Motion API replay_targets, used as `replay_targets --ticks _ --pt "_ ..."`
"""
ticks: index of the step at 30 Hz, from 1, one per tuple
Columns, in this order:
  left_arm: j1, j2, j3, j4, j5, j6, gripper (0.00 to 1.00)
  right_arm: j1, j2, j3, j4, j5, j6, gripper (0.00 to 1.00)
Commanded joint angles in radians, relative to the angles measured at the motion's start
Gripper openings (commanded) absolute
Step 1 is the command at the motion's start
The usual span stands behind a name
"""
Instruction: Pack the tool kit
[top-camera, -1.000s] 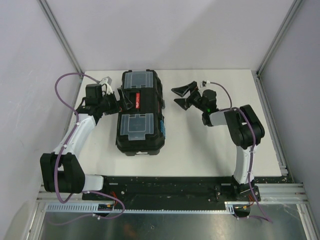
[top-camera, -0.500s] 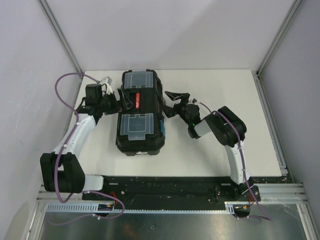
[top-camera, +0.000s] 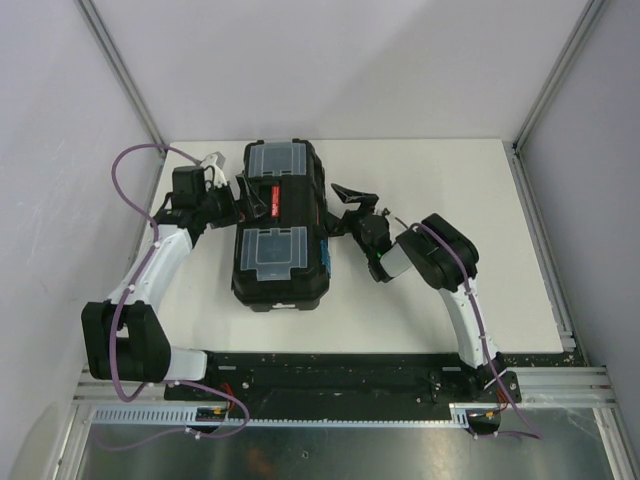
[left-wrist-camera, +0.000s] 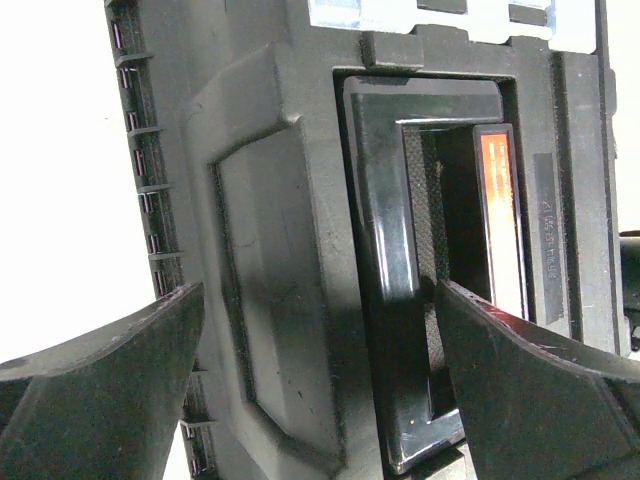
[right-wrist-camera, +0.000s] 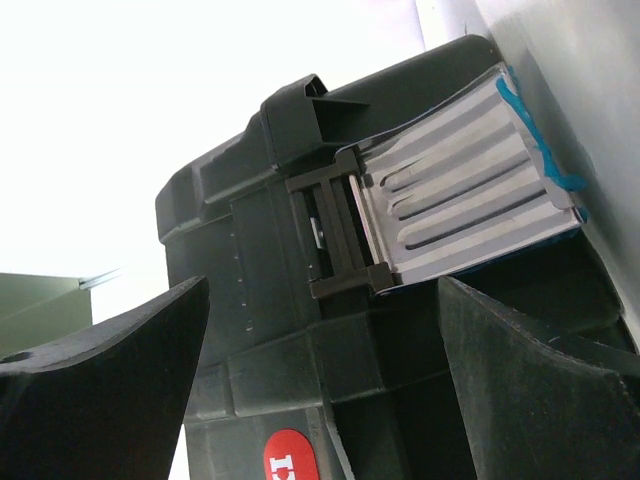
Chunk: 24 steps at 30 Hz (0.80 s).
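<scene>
Left of table (top-camera: 420, 310) centre, I see black toolbox (top-camera: 275, 265) lying lid-up; left gripper (top-camera: 248, 197) faces its handle (left-wrist-camera: 385, 250) side, jaws spread wide, empty; right gripper (top-camera: 338, 210) faces blue-edged latch (right-wrist-camera: 470, 190), likewise released, empty

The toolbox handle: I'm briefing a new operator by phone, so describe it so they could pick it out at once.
On the white table a large black toolbox lies lengthwise, left of centre. Mid-lid, between the far clear compartment and the near clear compartment, the handle lies in a recess. Unlike those two, it is black and carries a red label.
</scene>
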Motion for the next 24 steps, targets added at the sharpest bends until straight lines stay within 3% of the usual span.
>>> replay_targets --ticks 1,8,16,24 --pt "0.0 0.041 -0.01 -0.095 -0.082 0.051 0.99 0.01 0.049 0.06 -0.007 0.074 0.158 0.99" --pt "-0.001 0.032 -0.011 -0.097 -0.087 0.05 0.99 -0.005 0.032 0.079 -0.018 0.05 0.125 0.99" --pt "0.0 0.023 -0.011 -0.099 -0.098 0.051 0.99 -0.006 -0.124 0.043 -0.331 -0.115 0.058 0.99" --pt "-0.001 0.025 -0.014 -0.099 -0.099 0.051 0.99 0.019 -0.045 0.052 -0.263 -0.085 0.143 0.99"
